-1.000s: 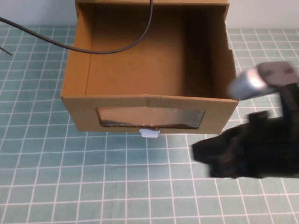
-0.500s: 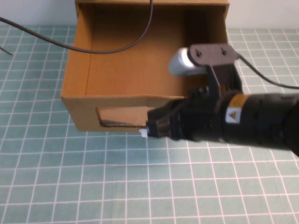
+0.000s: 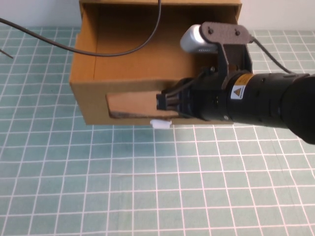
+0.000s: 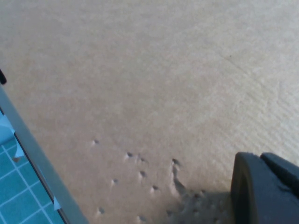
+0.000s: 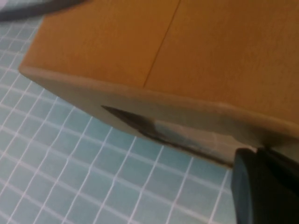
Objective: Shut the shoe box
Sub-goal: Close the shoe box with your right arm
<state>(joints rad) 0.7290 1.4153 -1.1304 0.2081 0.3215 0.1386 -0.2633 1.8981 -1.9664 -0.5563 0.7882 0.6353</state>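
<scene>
1 drawer in play: the shoe box (image 3: 123, 88) is sitting at 12 o'clock on the green grid mat (image 3: 98, 187), drawer partly out. My right gripper (image 3: 165, 102) is pressing against its front window, fingers narrow, holding nothing. My left gripper (image 4: 266, 186) is hovering over bare cardboard; its opening is out of sight.

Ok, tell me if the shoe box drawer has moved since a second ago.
Yes. The shoe box front panel has slid away from the robot, up the green grid mat, with the right gripper against it. The left gripper sits beside cardboard.
</scene>
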